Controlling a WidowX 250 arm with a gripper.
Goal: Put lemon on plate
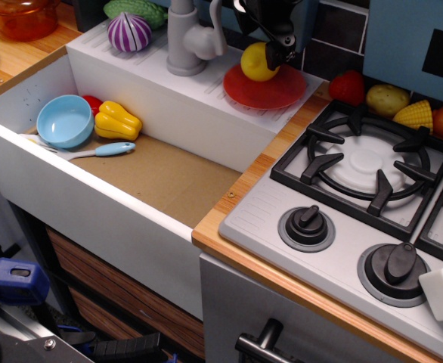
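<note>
Lemon: the yellow lemon (pixel 256 62) sits on the far-left part of the red plate (pixel 271 89), touching its surface, at the far side of the scene.
Plate: it lies flat on the ribbed white drainboard (pixel 199 83), just right of the grey faucet (pixel 187 38) and near the counter's edge by the stove.
Gripper: the black gripper (pixel 277 45) hangs just above and to the right of the lemon, its dark fingers right against the fruit's upper right side; whether the jaws grip the lemon or stand free of it, I cannot tell.
Sink: the white basin (pixel 25 106) opens to the left and nearer than the plate; at its far-left end lie a light blue bowl (pixel 64 121), a yellow bell pepper (pixel 116 122) touching the bowl's right side, and a blue-handled spoon (pixel 100 151) just in front of them.
Drainboard, far left: a purple onion (pixel 128 32) and, behind it, a green vegetable (pixel 134 9).
Stove: the black burner grate (pixel 365 166) lies to the right of the plate, with two black knobs (pixel 307 224) nearer.
Beyond the stove: a strawberry (pixel 347 87), a potato (pixel 387 99) and a corn cob (pixel 416 115) in a row, right of the plate.
</note>
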